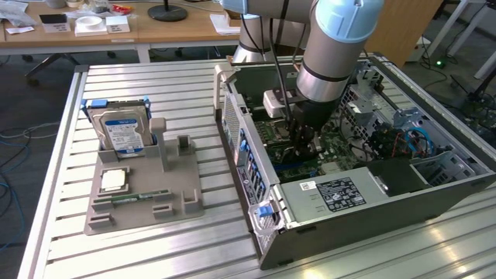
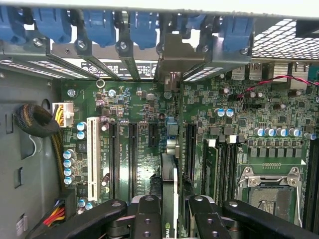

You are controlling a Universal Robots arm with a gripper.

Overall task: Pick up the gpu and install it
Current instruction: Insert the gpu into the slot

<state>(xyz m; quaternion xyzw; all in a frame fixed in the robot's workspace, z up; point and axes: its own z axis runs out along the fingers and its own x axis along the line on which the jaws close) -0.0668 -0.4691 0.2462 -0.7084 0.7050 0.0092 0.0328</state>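
My gripper (image 1: pixel 301 152) is down inside the open computer case (image 1: pixel 256 192), over the green motherboard (image 1: pixel 291 170). In the wrist view the gpu (image 2: pixel 169 172) shows edge-on as a thin dark card between the black fingers (image 2: pixel 148 219). The gripper (image 2: pixel 169 221) is shut on it. The card stands upright over the expansion slots, between a black slot (image 2: pixel 133 159) and another (image 2: pixel 191 149). Its silvery bracket (image 2: pixel 173 57) lies against the rear slot openings under the blue clips (image 2: pixel 144 25). Whether the card's edge is fully seated in a slot is hidden.
A grey parts holder (image 1: pixel 186 215) stands at the exterior view's left with a blue-labelled hard drive (image 1: pixel 120 132), a processor (image 1: pixel 114 179) and a green memory stick (image 1: pixel 139 197). The power supply (image 1: pixel 341 195) and drive cages (image 1: pixel 403 125) crowd the case. Cable bundles (image 2: pixel 37 121) lie beside the board.
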